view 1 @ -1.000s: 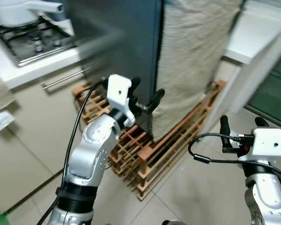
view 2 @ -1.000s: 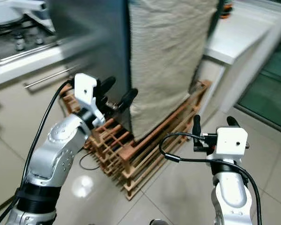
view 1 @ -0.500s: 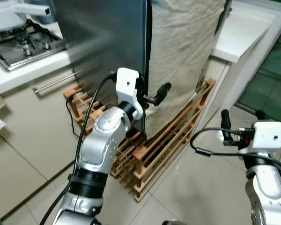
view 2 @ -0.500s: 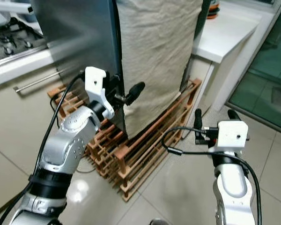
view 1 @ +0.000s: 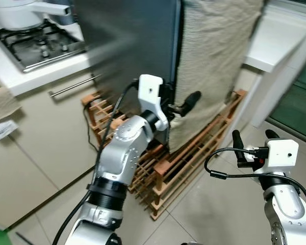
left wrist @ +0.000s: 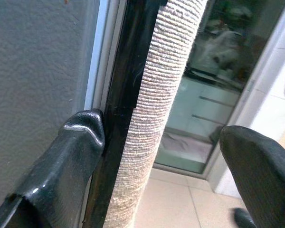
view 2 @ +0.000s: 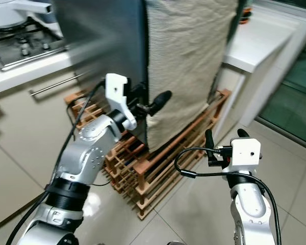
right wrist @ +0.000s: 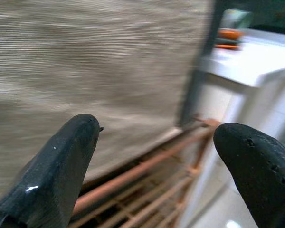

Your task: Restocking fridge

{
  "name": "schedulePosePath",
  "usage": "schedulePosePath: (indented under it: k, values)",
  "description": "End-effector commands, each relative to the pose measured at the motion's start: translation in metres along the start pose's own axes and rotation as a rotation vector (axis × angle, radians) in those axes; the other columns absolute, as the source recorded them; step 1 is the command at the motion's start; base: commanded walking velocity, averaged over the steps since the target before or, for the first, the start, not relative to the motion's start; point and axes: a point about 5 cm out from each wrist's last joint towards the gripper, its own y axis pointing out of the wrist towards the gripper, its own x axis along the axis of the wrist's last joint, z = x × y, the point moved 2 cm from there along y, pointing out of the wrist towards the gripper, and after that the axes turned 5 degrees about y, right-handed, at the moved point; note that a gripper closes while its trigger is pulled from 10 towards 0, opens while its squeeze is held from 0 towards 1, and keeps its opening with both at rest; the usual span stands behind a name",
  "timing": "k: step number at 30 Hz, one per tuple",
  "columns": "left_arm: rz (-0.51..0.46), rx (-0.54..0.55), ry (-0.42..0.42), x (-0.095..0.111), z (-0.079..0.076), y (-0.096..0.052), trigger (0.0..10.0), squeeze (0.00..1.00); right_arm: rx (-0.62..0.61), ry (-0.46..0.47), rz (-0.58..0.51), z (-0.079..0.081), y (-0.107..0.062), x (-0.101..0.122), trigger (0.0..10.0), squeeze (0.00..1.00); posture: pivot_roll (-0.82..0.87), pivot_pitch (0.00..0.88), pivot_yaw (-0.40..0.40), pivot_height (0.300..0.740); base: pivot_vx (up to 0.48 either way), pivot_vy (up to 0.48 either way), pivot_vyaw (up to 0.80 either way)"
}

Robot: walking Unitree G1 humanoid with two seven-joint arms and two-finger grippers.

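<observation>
The left gripper (view 1: 179, 104) is held wide open at the dark edge of the grey fridge (view 1: 137, 46), the right gripper (view 1: 251, 144) is open low down, and the cloth (view 1: 214, 56) could be pinched instead.

- Left arm raised and stretched forward, elbow bent, left gripper (view 1: 181, 104) held high with fingers (left wrist: 78, 156) spread wide apart.
- Right arm low and bent upward, right gripper (view 1: 251, 137) pointing forward, fingers (right wrist: 57, 166) parted, holding nothing.
</observation>
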Motion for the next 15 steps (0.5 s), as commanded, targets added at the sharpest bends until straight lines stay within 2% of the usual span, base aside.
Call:
schedulePosePath:
  k: [1,5,7,11,15]
  values:
    - [0.000,-0.227,0.000,0.002,-0.044,0.019,10.0,0.00,0.036,0.018,0.016,0.004,0.002,-0.003,10.0,0.00,-0.18,0.000,0.039,0.740,0.000,0.000,0.00]
    - [-0.020,-0.304,-0.018,0.008,-0.057,0.031,10.0,0.00,0.062,0.028,0.050,0.005,0.003,-0.009,10.0,0.00,-0.18,0.000,0.039,0.740,0.000,0.000,0.00]
    - [-0.031,-0.333,-0.075,0.010,-0.065,0.037,10.0,0.00,0.057,0.032,0.049,0.003,0.003,-0.009,10.0,0.00,-0.19,0.000,0.038,0.740,0.000,0.000,0.00]
    - [-0.042,-0.367,-0.112,0.012,-0.075,0.043,10.0,0.00,0.060,0.033,0.046,0.003,0.003,-0.008,10.0,0.00,-0.19,0.000,0.038,0.740,0.000,0.000,0.00]
    - [-0.047,-0.403,-0.158,0.010,-0.086,0.048,10.0,0.00,0.092,0.054,0.123,0.004,-0.004,-0.021,10.0,0.00,-0.21,0.000,0.041,0.740,0.000,0.000,0.00]
